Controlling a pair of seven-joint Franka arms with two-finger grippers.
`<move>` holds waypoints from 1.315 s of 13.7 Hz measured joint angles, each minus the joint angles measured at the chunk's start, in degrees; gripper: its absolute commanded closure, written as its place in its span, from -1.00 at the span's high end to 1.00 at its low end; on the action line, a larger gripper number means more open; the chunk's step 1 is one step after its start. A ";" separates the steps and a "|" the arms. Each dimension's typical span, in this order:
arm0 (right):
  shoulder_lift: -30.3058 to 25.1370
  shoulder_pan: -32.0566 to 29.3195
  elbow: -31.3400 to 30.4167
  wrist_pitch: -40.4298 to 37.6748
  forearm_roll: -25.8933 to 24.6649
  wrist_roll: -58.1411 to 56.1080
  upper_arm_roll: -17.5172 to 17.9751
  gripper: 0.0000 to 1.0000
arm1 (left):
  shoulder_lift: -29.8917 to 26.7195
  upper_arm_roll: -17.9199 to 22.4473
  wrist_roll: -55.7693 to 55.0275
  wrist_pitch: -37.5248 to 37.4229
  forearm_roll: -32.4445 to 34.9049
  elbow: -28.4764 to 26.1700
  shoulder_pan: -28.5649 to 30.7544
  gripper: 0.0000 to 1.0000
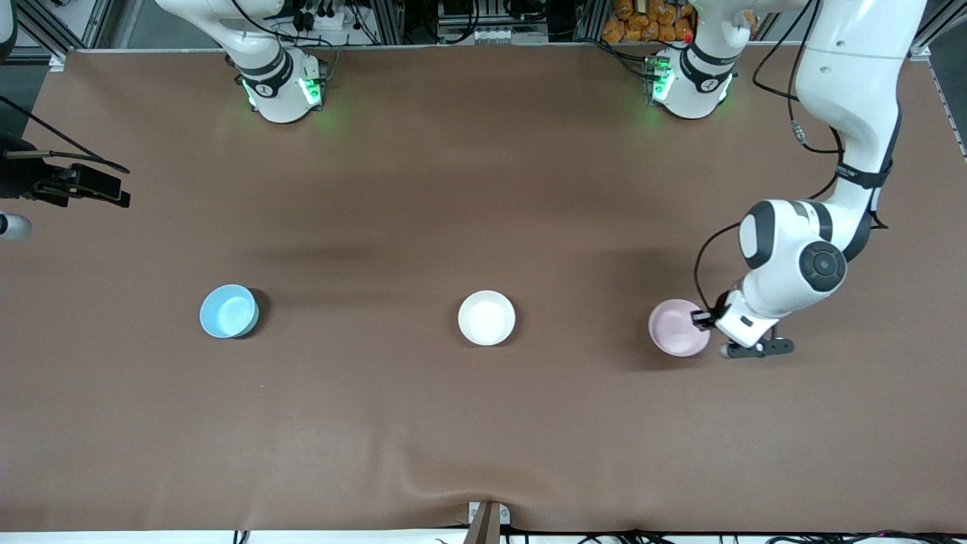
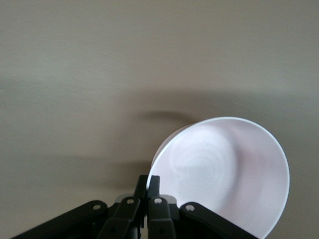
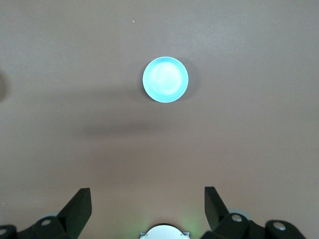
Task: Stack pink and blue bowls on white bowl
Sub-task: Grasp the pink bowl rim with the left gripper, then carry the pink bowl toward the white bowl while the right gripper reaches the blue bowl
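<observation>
The pale pink bowl (image 1: 676, 326) is toward the left arm's end of the table. My left gripper (image 1: 703, 319) is shut on its rim; in the left wrist view the fingertips (image 2: 148, 181) pinch the edge of the pink bowl (image 2: 224, 174), which looks tilted. The white bowl (image 1: 486, 318) sits upright mid-table. The sky blue bowl (image 1: 228, 310) sits toward the right arm's end and also shows in the right wrist view (image 3: 165, 79). My right gripper (image 1: 106, 185) is open and empty, high over the table's edge at the right arm's end, well away from the blue bowl.
The three bowls lie in one row across the brown table cloth (image 1: 483, 423). The arms' bases (image 1: 283, 91) stand along the table's edge farthest from the front camera. A small bracket (image 1: 486, 521) sits at the nearest edge.
</observation>
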 measured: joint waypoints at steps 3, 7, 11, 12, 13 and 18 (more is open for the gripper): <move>0.31 0.00 -0.01 0.02 0.01 0.00 0.00 1.00 | -5.25 -5.92 -1.51 -7.29 -0.77 2.37 -0.14 -1.00; 1.99 0.04 0.01 3.85 0.17 0.00 0.02 1.00 | -10.02 -12.31 -9.88 -21.32 -1.75 8.58 -0.34 -1.00; 7.06 0.47 -0.03 7.76 0.56 -0.04 0.05 1.00 | -10.06 -14.31 -14.50 -22.81 -3.36 11.30 -1.14 -1.00; 8.51 0.81 -0.05 7.95 0.56 -0.11 0.06 1.00 | -9.53 -14.33 -15.22 -22.77 -4.80 12.05 -1.64 -1.00; 10.07 1.22 -0.07 7.93 0.56 -0.13 0.07 1.00 | -8.72 -14.37 -16.31 -22.64 -5.97 13.00 -2.42 -1.00; 18.47 2.09 -0.40 13.27 0.23 -0.12 -0.09 1.00 | -1.37 -14.39 -27.54 -14.67 -6.64 17.30 -10.67 -1.00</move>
